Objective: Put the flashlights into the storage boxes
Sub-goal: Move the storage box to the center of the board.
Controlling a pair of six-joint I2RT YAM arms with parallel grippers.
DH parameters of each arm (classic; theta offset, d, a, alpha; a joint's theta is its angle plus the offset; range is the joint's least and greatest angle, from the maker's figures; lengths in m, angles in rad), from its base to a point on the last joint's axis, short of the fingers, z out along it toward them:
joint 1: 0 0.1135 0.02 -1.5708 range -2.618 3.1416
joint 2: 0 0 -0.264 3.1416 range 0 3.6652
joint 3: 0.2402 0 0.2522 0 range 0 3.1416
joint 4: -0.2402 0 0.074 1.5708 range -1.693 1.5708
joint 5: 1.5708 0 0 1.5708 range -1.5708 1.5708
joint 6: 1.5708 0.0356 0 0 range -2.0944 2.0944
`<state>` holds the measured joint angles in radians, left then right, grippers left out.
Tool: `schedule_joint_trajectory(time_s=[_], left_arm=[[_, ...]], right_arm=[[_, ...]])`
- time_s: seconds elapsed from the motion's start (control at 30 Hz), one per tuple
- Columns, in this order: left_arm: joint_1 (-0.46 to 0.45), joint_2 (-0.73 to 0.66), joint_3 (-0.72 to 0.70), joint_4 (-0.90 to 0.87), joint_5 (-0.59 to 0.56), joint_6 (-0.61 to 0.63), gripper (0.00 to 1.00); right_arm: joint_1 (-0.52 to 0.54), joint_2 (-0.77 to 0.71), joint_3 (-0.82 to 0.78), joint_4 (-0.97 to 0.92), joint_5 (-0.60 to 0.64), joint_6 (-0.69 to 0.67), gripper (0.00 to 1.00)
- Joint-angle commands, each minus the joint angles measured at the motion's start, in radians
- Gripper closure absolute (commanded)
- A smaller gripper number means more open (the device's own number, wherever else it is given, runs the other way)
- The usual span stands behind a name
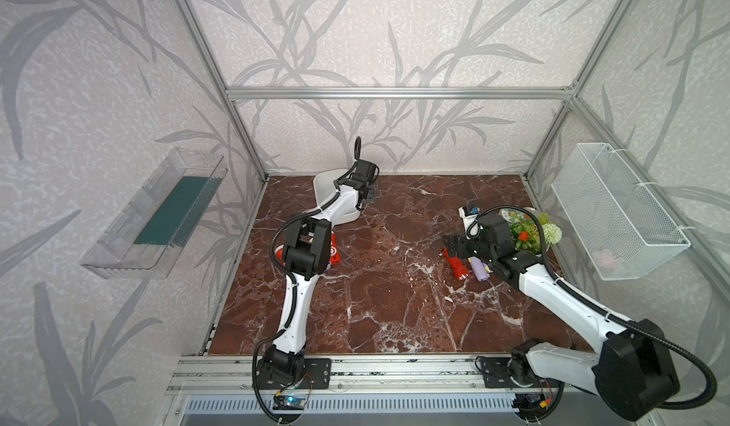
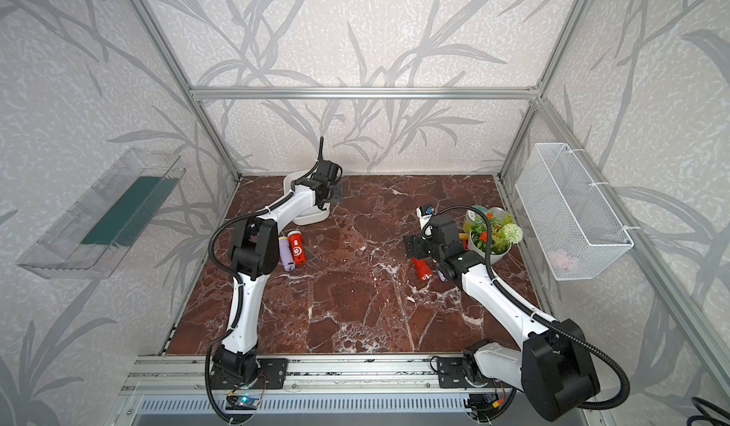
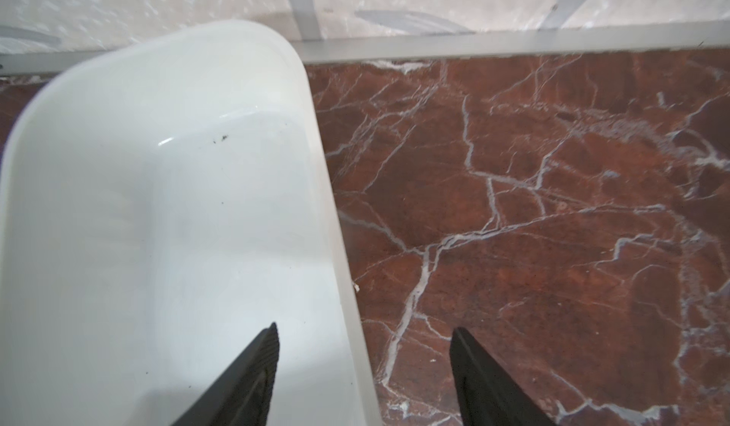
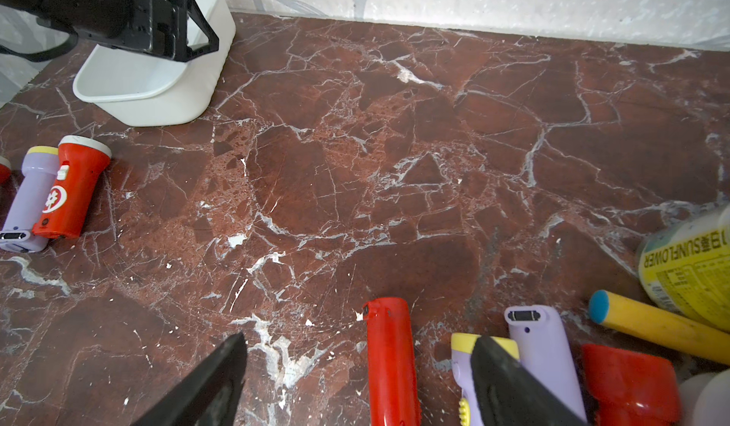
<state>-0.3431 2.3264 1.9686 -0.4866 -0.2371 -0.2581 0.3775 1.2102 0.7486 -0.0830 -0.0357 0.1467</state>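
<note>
The white storage box [image 1: 324, 185] [image 2: 312, 219] stands at the back left. My left gripper [image 3: 365, 327] [image 1: 369, 192] hangs open over its rim [image 3: 316, 128], nothing between the fingers. What shows of the box's inside is bare. A red flashlight [image 2: 297, 247] and a lavender one [image 2: 286, 253] lie side by side beside the left arm. At the right, my right gripper [image 4: 360, 337] [image 1: 454, 246] is open well above another red flashlight [image 4: 389, 364] [image 1: 458, 268], which lies untouched. Lavender flashlights [image 4: 545, 357] and one more red one [image 4: 628, 384] lie just beyond it.
A pot of artificial flowers [image 1: 529, 234] stands close behind the right gripper. Next to the flashlights there lie a yellow-labelled bottle [image 4: 687, 270] and a yellow stick [image 4: 651, 325]. A wire basket [image 1: 616, 211] hangs on the right wall, a clear tray [image 1: 158, 214] on the left.
</note>
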Motion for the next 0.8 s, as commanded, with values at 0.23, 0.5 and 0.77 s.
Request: schedule_joint_trajectory(time_s=[0.23,0.5,0.77], left_arm=[[0.004,0.025,0.026,-0.038,0.028,-0.022,0.47],[0.003,0.036,0.026,-0.041,0.064,-0.040,0.73],[-0.005,0.036,0.011,-0.049,0.096,-0.077,0.88]], right_arm=[[-0.006,0.030,-0.005,0.025,-0.017,0.018,0.11],[-0.006,0.015,-0.011,0.018,-0.015,0.017,0.11],[-0.006,-0.006,-0.033,0.040,-0.033,0.037,0.11]])
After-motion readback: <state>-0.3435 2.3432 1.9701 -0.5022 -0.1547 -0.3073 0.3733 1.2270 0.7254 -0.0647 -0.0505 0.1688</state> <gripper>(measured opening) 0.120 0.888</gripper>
